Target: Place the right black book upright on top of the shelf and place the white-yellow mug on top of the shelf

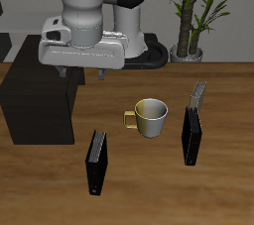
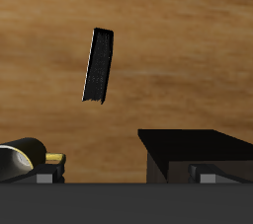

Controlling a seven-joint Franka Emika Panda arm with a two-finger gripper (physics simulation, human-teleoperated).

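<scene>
The right black book (image 1: 96,163) stands upright on the wooden table near its front edge; it also shows in the wrist view (image 2: 99,65). The shelf (image 1: 38,98) is a low black cabinet beside the book, farther back, and one corner shows in the wrist view (image 2: 198,149). The white-yellow mug (image 1: 151,118) stands upright mid-table with its yellow handle toward the shelf; its edge shows in the wrist view (image 2: 25,159). My gripper (image 1: 83,72) hangs open and empty above the table, by the shelf's inner edge, well above and behind the book.
A second black book (image 1: 190,135) stands upright on the mug's other side, with a thin grey book (image 1: 198,96) just behind it. A potted plant (image 1: 189,11) stands at the table's back. The robot base (image 1: 129,31) is behind the gripper.
</scene>
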